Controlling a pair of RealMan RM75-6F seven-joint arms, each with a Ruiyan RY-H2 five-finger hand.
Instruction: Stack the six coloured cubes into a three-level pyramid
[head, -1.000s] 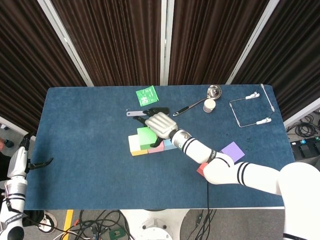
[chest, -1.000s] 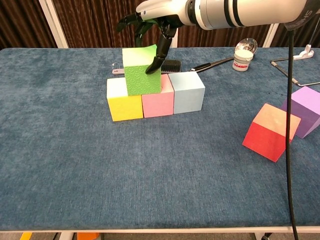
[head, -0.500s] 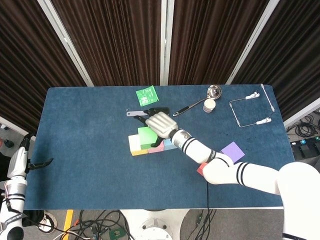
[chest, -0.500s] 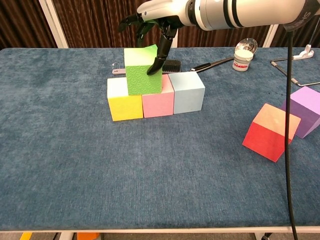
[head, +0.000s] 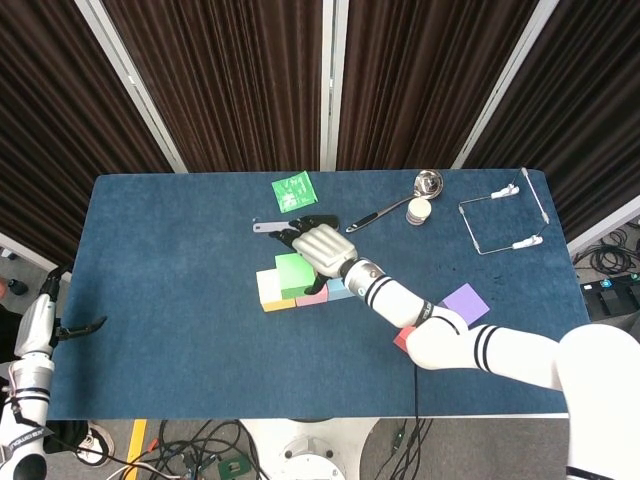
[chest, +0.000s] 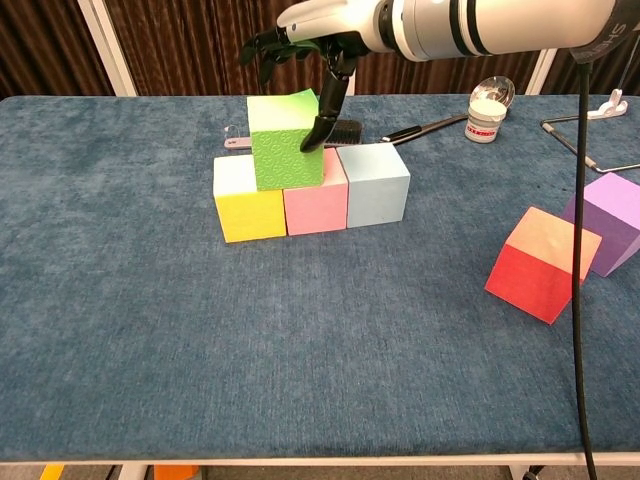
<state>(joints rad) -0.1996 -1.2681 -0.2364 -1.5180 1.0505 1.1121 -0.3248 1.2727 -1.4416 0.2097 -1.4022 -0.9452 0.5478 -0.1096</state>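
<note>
Though seated, green cube (chest: 287, 140) slightly askew.

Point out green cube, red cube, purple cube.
green cube (chest: 287, 157), chest view, front face.
red cube (chest: 530, 283), chest view, red front face.
purple cube (head: 466, 301), head view, top face.

Front half of the worktop (chest: 200, 380) is wide open, same for the whole left end. The tight part is mid-worktop: the yellow cube (chest: 249, 205), pink cube (chest: 316, 205) and light blue cube (chest: 375, 184) sit touching in a row, the green cube (chest: 286, 140) on top, and the right robot hand (chest: 300, 40) hangs over it with its arm crossing from the front right corner. Red cube (chest: 540, 262) and purple cube (chest: 608, 220) block the right side; spoon (head: 380, 213), jar (chest: 486, 118) and wire frame (head: 497, 220) clutter the back right.
</note>
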